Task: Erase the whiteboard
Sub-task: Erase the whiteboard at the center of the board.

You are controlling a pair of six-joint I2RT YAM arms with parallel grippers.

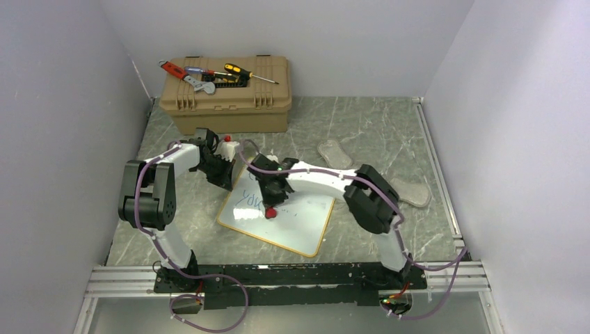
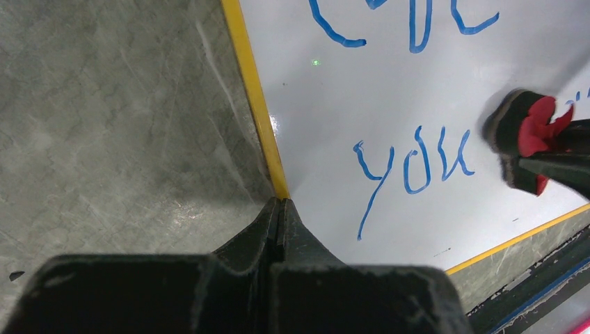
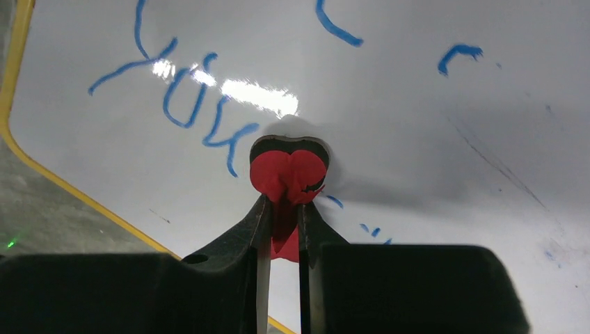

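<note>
The whiteboard [image 1: 303,224] lies flat on the table between the arms, yellow-framed, with blue handwriting [image 2: 416,167] on it. My left gripper [image 2: 280,203] is shut with nothing in it, its tips down on the board's frame at the left edge [image 1: 222,174]. My right gripper [image 3: 284,202] is shut on a small eraser [image 3: 289,169] with a red top and a dark pad. The eraser rests on the whiteboard [image 3: 417,111] just right of the blue strokes [image 3: 188,97]. In the left wrist view the eraser [image 2: 529,136] sits beside the word on the whiteboard [image 2: 362,90].
A tan toolbox [image 1: 226,104] with screwdrivers and a wrench on its lid stands at the back left. Two grey flat pads [image 1: 336,153] [image 1: 412,191] lie right of the board. A small white object with a red top [image 1: 228,144] stands by the left gripper. Walls close in both sides.
</note>
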